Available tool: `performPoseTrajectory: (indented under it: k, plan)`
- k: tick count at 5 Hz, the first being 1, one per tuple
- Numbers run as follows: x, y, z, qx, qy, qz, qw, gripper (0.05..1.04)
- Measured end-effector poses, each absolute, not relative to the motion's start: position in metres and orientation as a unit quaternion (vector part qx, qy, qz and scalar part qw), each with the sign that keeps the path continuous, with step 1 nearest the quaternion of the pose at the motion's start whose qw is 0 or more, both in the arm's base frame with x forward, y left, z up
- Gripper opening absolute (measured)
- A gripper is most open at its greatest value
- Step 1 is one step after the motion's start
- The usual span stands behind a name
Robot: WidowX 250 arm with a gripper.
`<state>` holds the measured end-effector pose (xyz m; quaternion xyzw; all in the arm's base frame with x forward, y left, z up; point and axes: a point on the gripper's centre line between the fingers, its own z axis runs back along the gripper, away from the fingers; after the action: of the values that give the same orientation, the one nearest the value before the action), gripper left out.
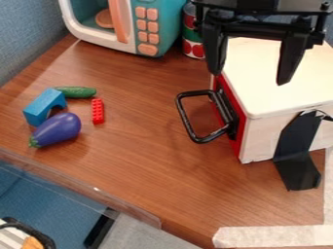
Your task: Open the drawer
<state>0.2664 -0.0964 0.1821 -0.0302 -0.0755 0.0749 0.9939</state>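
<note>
The gripper is hanging over the box, fingers spread wide and holding nothing, the handle needing a centred grip before a straight pull.

Gripper top rt of cam view – pointing down, fingers spread apart.

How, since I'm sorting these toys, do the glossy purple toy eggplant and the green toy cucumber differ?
The purple toy eggplant is larger and plumper; the green toy cucumber is slimmer. The eggplant slants across the view; the cucumber lies nearly level in it. Both lie on the brown wood-grain table near the blue arch-shaped block.
</note>
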Motion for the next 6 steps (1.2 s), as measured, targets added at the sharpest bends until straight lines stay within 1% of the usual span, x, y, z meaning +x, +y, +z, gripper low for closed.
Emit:
performPoseTrajectory:
  k: [1,2,3,4,5,6]
  plan:
    - [0.266,-0.098,0.174,-0.032,-0.065,0.075,0.995,0.999]
    - [0.268,-0.085,0.154,-0.067,-0.064,0.120,0.988,0.999]
    - [0.267,-0.075,0.144,-0.100,-0.089,0.155,0.979,0.999]
    - [0.269,-0.047,0.135,-0.124,-0.118,0.221,0.960,0.999]
    - [0.267,-0.028,0.130,-0.134,-0.152,0.270,0.941,0.999]
    - [0.268,-0.017,0.123,-0.133,-0.168,0.299,0.930,0.999]
